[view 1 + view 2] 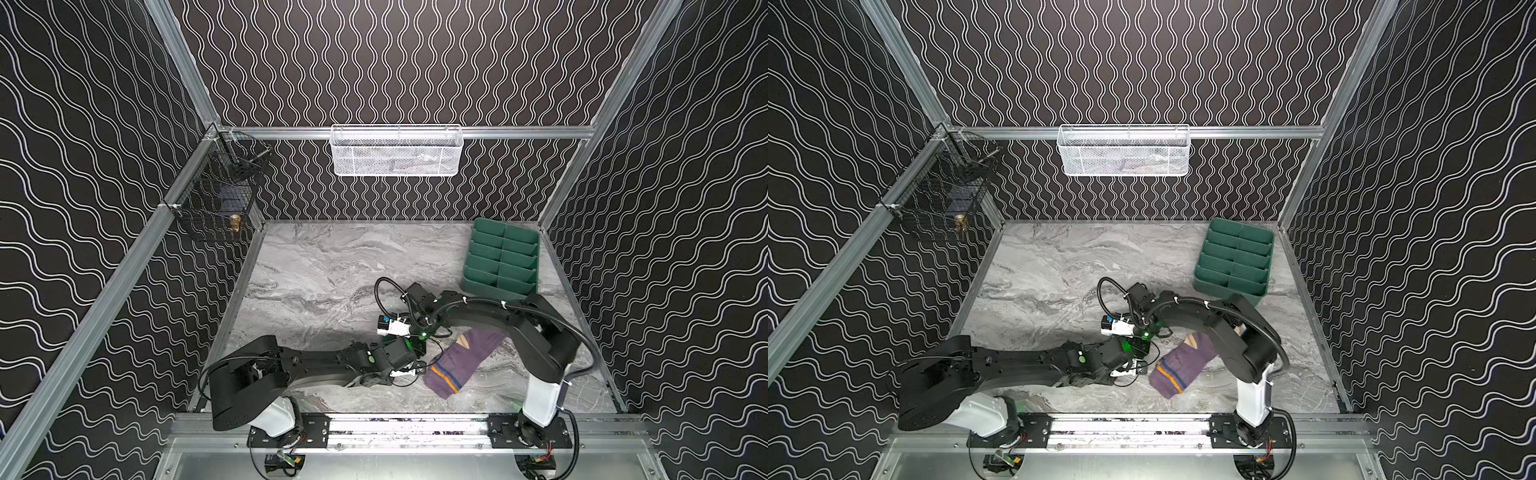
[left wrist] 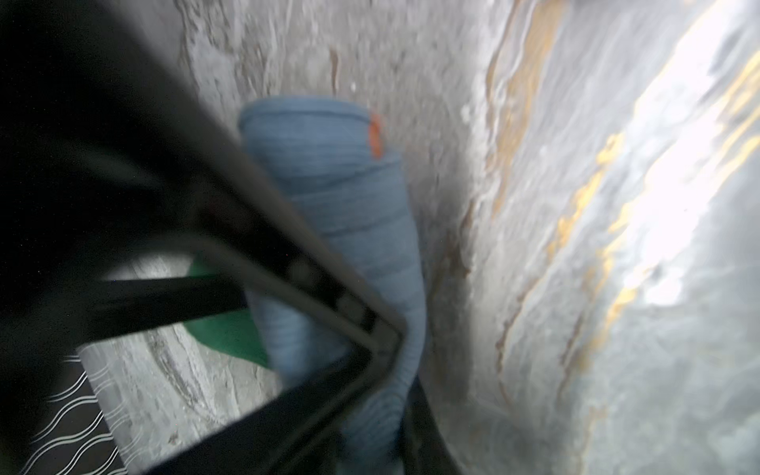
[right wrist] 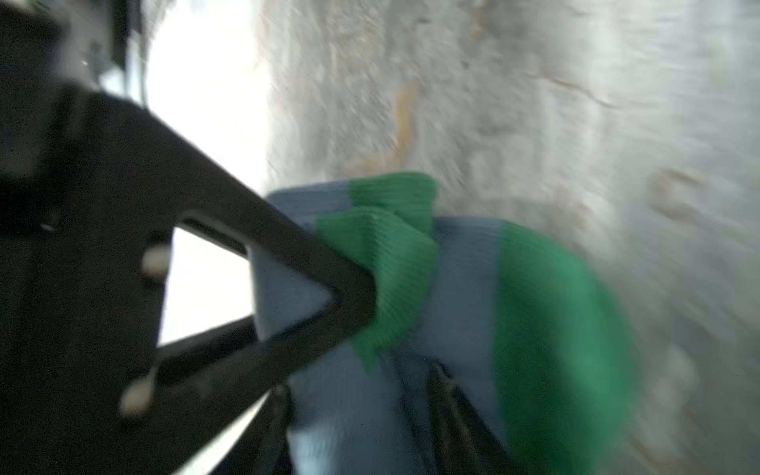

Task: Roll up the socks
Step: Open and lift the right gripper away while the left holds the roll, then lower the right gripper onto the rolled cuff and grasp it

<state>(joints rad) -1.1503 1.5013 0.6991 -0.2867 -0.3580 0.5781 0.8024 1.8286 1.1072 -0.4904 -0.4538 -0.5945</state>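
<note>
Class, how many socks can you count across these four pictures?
2. The purple sock lies on the table; the blue sock is folded over, pinched in the left claw. Others could be hidden.

A green divided tray [image 1: 494,290] sits on the marble tabletop's [image 1: 316,270] far right corner.

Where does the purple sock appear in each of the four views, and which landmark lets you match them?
In a top view: the purple sock lies flat near the front, right of centre.
In a top view: same place.
Left wrist: not in it.
Right wrist: not in it.
Landmark: the green tray stands behind it in both top views; the marble table shows in all four.
</note>
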